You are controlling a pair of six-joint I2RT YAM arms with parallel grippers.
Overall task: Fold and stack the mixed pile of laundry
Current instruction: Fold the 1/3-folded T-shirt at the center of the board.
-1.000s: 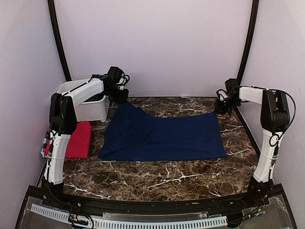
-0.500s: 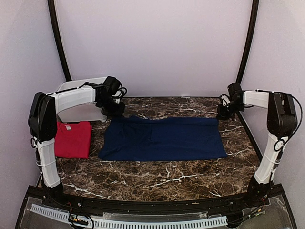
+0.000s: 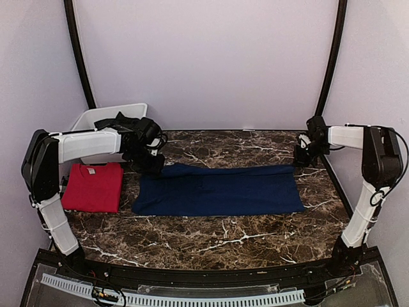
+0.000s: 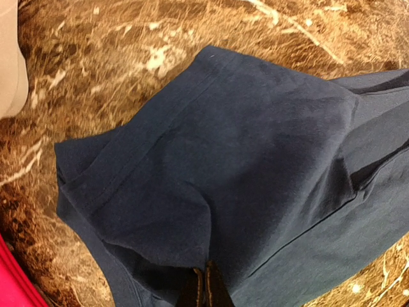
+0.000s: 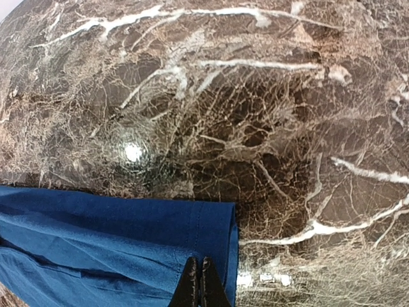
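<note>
Found red T-shirt (image 3: 94, 187) folded flat at far left of marble table (image 3: 217, 236), just in front of white bin (image 3: 84, 119). Noted left gripper (image 3: 153, 165) pinched fully together on far left corner of navy blue T-shirt (image 3: 220, 190), held up above the tabletop. Saw shirt lying as a wide band across table centre, layered along its far edge. Noted right gripper (image 3: 300, 158) clamped narrow on its far right corner, cloth nipped between the fingertips

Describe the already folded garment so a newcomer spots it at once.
On the marble table, go left, in front of the white bin. The red T-shirt lies there folded square; the navy shirt beside it is bigger and stretched out.
</note>
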